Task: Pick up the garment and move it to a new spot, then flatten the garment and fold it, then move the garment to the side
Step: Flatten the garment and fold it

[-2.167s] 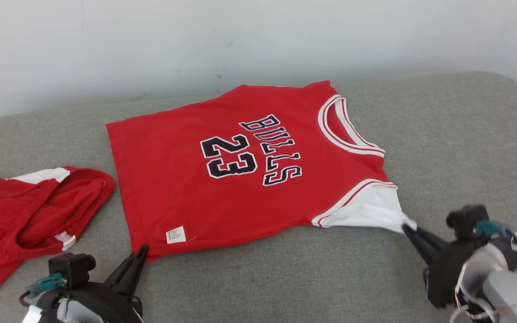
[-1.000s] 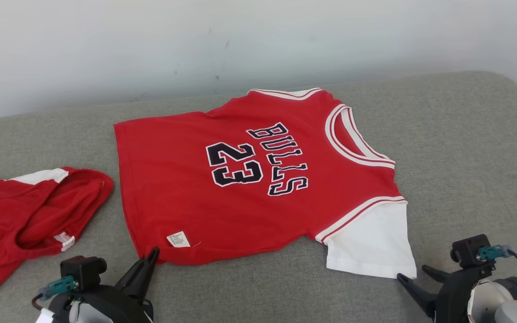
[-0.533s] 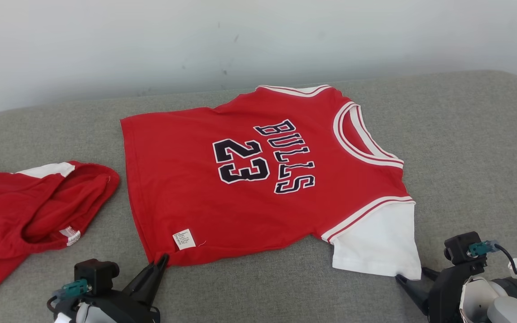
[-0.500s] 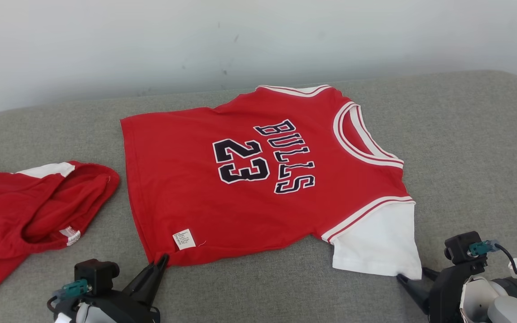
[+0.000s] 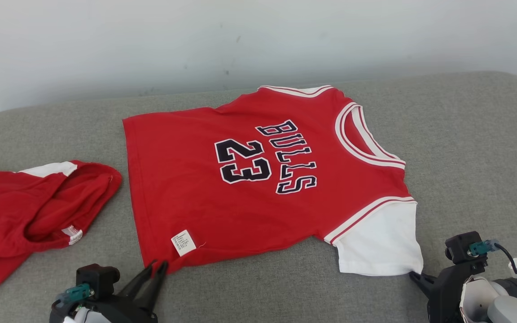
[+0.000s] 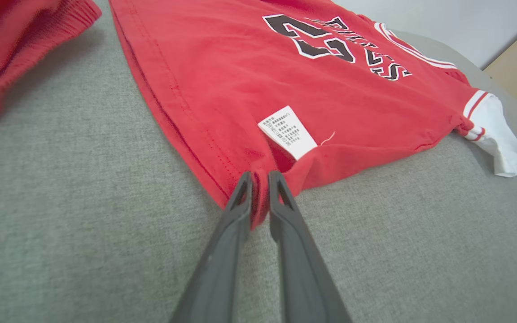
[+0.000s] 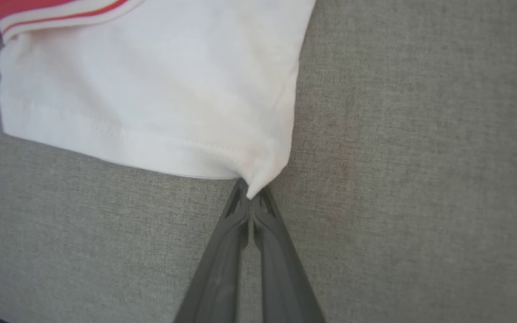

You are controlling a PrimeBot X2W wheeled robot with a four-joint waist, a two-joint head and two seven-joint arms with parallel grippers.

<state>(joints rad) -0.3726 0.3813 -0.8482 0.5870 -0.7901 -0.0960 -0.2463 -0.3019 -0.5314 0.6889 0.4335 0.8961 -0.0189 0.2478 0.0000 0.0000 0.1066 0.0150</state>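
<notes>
The garment (image 5: 240,188) is a red jersey with "BULLS 23" and white sleeves, lying flat on the grey cushion (image 5: 465,157). My left gripper (image 5: 157,265) is at its near hem corner beside the white label. In the left wrist view the left gripper (image 6: 258,177) has its jaws a narrow gap apart, with the red hem (image 6: 240,80) pinched between them. My right gripper (image 5: 415,274) is shut on the outer corner of the white sleeve (image 7: 151,98). The right wrist view shows that corner caught at the tip of the right gripper (image 7: 250,193).
A second red garment (image 5: 29,211) lies crumpled at the left, close to the jersey's hem side, and is also seen in the left wrist view (image 6: 16,36). A pale wall (image 5: 240,40) stands behind the cushion. Bare grey cushion stretches to the right and front.
My right gripper has gone from open beside the sleeve to shut on its corner. The left fingers have parted slightly around the hem. The jersey has barely moved.
</notes>
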